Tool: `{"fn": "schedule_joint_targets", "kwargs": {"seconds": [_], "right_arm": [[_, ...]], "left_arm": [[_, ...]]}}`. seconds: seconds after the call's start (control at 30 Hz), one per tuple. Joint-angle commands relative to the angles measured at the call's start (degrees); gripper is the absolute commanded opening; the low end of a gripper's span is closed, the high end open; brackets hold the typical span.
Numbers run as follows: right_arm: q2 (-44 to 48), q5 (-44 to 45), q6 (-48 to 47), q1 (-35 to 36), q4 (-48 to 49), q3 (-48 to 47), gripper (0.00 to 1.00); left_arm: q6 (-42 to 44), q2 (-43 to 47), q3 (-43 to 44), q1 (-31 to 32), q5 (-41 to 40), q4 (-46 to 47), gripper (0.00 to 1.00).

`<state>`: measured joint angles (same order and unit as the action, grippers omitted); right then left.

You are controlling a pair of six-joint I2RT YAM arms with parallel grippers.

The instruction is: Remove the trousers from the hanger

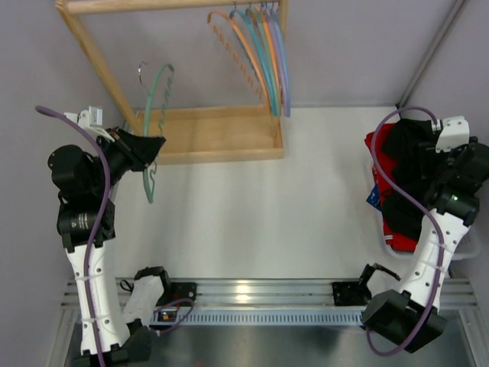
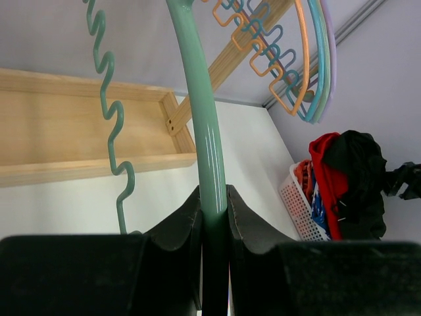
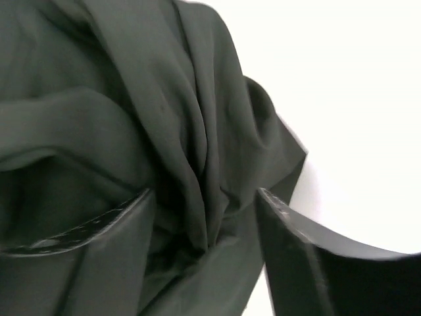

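Note:
The mint-green hanger (image 1: 147, 183) is bare and held in front of the wooden rack, with my left gripper (image 1: 153, 144) shut on its smooth arm. The left wrist view shows both pads pressed against that arm (image 2: 204, 131), the left gripper (image 2: 214, 204) clamped round it. The black trousers (image 1: 401, 138) lie heaped on a red garment (image 1: 374, 145) at the far right. My right gripper (image 3: 204, 197) hovers over them, open. Folds of the trousers (image 3: 131, 99) lie loose between its spread fingers (image 3: 309, 250).
A wooden rack (image 1: 214, 134) stands at the back, with several orange, teal and blue hangers (image 1: 263, 53) on its top rail. A white mesh basket (image 2: 296, 204) at the right table edge holds the red garment and other clothes.

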<state>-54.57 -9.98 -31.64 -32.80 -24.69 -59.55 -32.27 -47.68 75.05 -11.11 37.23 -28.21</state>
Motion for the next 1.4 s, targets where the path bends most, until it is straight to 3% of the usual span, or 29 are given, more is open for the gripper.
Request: {"fn": "schedule_joint_targets", "kwargs": {"seconds": [0.0,0.13,0.33,0.5,0.7,0.83,1.0,1.37], "right_arm": [[3.59,-6.01,1.49,-0.51,-4.13,-6.45,0.67],[2.8,-6.2,1.93,-0.51,-8.97,-13.81,0.83],[2.8,-9.26,4.56,-0.51,-14.86,-22.34,0.99],[1.92,-12.6,9.75,-0.51,-18.46,-28.24,0.99],[-0.01,-15.86,15.72,-0.51,-22.59,-35.01,0.99],[-0.19,-16.83,17.66,-0.51,-22.25,-36.69,0.99],[0.07,-17.0,17.84,-0.6,-22.68,-36.69,0.99],[3.59,-16.04,17.66,-0.6,-22.16,-33.18,0.99]], "left_arm": [[2.04,-1.27,3.26,-0.14,1.0,4.39,0.0],[4.14,-1.54,4.14,-0.05,1.09,4.39,0.0],[6.87,-3.56,6.69,-0.05,0.03,4.39,0.0],[6.52,-9.09,11.69,-0.14,-0.75,4.39,0.0],[4.94,-16.82,19.33,1.7,-7.34,4.48,0.0],[8.44,-21.39,24.09,8.55,-18.31,4.56,0.0],[13.81,-26.93,28.04,23.14,-35.63,4.56,0.0],[10.21,-39.67,42.8,26.75,-43.11,5.44,0.0]]}}
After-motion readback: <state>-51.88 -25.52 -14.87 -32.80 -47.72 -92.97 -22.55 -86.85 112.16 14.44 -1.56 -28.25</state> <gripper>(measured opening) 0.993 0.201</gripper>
